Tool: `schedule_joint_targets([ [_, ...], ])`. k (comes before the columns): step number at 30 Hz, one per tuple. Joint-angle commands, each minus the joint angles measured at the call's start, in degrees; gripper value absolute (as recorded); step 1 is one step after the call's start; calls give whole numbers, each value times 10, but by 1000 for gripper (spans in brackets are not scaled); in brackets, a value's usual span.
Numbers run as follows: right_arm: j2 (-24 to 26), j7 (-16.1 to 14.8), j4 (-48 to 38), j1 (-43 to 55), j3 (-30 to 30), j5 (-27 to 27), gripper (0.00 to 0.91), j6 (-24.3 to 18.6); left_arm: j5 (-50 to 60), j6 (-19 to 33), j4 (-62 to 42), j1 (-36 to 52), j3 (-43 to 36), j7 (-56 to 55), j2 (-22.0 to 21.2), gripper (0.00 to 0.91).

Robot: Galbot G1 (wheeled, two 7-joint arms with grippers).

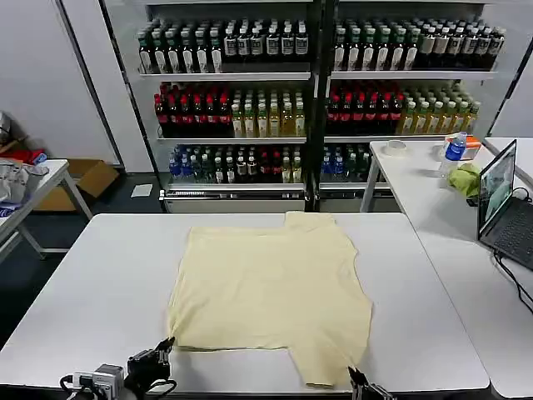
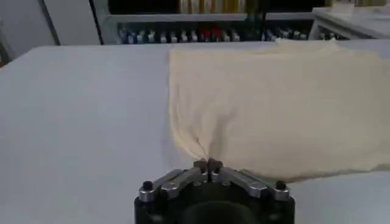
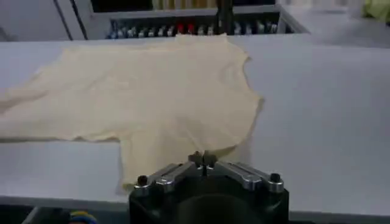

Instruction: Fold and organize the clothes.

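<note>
The clothes are one pale cream-yellow T-shirt (image 1: 271, 292), lying flat in the middle of the white table (image 1: 100, 283). One part of it reaches toward the table's near edge. At the shirt's near left corner my left gripper (image 1: 166, 345) is shut on the cloth. In the left wrist view, creases in the T-shirt (image 2: 274, 97) run into the closed tips of the left gripper (image 2: 208, 164). My right gripper (image 1: 356, 377) is at the near right, shut on the shirt's nearest edge. In the right wrist view the T-shirt (image 3: 152, 91) meets the closed right gripper (image 3: 203, 159).
Shelves of bottles (image 1: 316, 100) stand behind the table. A side table on the right (image 1: 416, 179) holds a laptop (image 1: 500, 187), a green cloth (image 1: 464, 178) and a blue bottle (image 1: 454, 150). Far left, another table carries a grey-white bundle (image 1: 15, 179).
</note>
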State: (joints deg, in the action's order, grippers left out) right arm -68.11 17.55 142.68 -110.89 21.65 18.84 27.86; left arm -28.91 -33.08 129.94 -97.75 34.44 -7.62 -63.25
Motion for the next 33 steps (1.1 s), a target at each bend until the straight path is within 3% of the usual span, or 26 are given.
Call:
schedule_joint_targets([
  [1,14,-6,30,60,34,20,0,5,-16,1,39,-3,17,0,2,10],
  [5,20,-14,14,107,53,48,0,6,-26,4,27,18,17,2,15,10],
  [20,84,-19,-144,311,18,122,0,-27,-46,48,-78,113,-7,5,52,10],
  [33,104,-25,-228,417,-30,129,0,-23,-11,72,-152,204,-58,14,71,10],
])
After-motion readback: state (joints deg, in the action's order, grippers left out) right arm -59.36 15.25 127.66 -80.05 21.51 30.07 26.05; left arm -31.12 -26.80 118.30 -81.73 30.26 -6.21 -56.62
